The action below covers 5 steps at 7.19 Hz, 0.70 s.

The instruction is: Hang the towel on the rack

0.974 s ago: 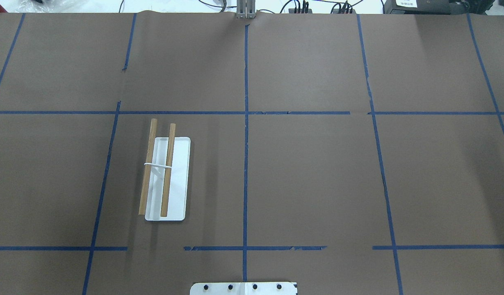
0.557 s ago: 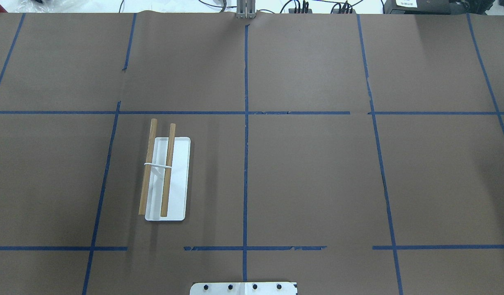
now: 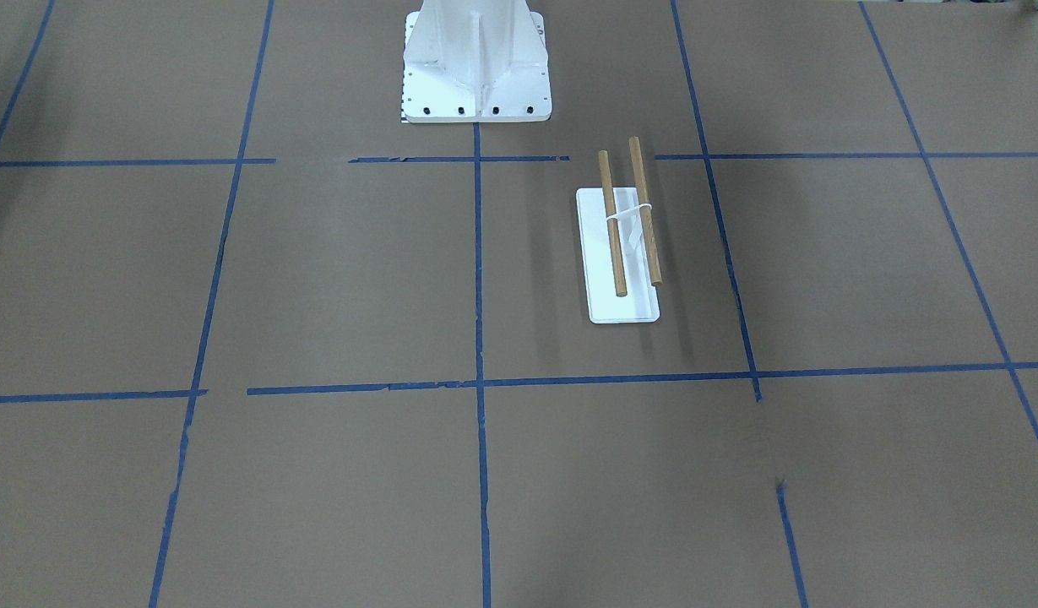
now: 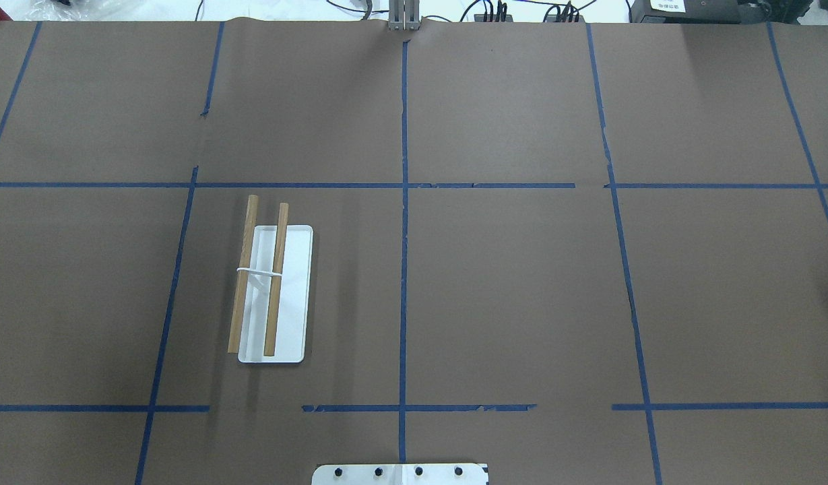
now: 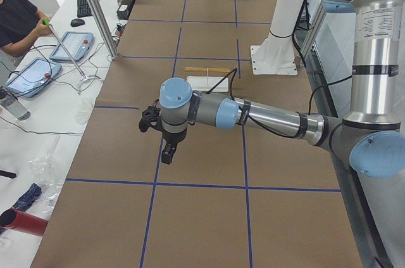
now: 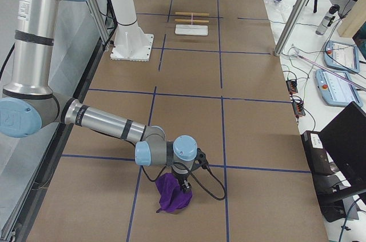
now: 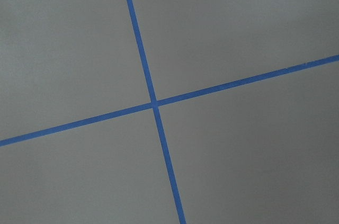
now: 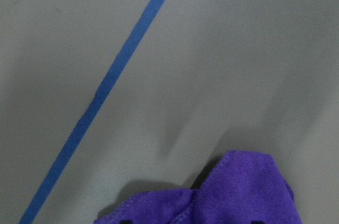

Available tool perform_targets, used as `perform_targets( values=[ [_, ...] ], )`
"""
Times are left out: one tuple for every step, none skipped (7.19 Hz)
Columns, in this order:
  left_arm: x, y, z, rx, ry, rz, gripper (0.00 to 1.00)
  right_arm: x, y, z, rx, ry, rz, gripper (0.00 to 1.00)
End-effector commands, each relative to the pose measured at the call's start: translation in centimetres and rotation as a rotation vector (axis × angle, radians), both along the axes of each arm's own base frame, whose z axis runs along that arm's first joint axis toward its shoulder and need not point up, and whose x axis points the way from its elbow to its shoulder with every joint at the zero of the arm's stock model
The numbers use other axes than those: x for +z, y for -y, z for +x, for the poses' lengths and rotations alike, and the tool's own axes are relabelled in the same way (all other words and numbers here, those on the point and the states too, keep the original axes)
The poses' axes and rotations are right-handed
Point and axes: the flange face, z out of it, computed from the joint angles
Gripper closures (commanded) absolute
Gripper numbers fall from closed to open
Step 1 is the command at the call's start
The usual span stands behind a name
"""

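Observation:
The rack, a white flat base with two light-brown rods, stands on the table's left half; it also shows in the front view. A purple towel lies crumpled at the table's right end and fills the bottom of the right wrist view. My right gripper points down right onto the towel; it is mostly open. My left gripper hangs above bare table, left of the rack; I cannot tell its state. Neither gripper shows in the overhead or front views.
The white bolted robot pedestal stands at the robot's side of the table. Blue tape lines grid the brown table cover. Operators' tablets and cables lie on a side bench past the far edge.

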Motion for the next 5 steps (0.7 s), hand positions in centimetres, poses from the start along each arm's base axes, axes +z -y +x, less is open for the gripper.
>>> perform_targets(
  values=[
    [-0.09,-0.08,0.12,0.003,-0.017,-0.001,0.0,1.52,-0.9,-0.27,-0.005,0.026,-0.039,0.28],
    [-0.23,-0.03,0.12,0.004,-0.017,0.003,0.0,1.48,-0.92,-0.34,-0.004,0.035,-0.043,0.59],
    [-0.39,-0.04,0.12,0.004,-0.017,0.006,0.0,1.55,-0.95,-0.51,-0.012,0.035,-0.042,0.79],
    [-0.46,-0.05,0.12,0.005,-0.017,0.008,0.0,1.44,-0.76,-0.61,-0.012,0.037,-0.042,0.97],
    [-0.48,-0.04,0.12,0.005,-0.017,0.009,0.0,1.24,-0.54,-0.71,-0.013,0.039,-0.038,1.0]
  ],
)
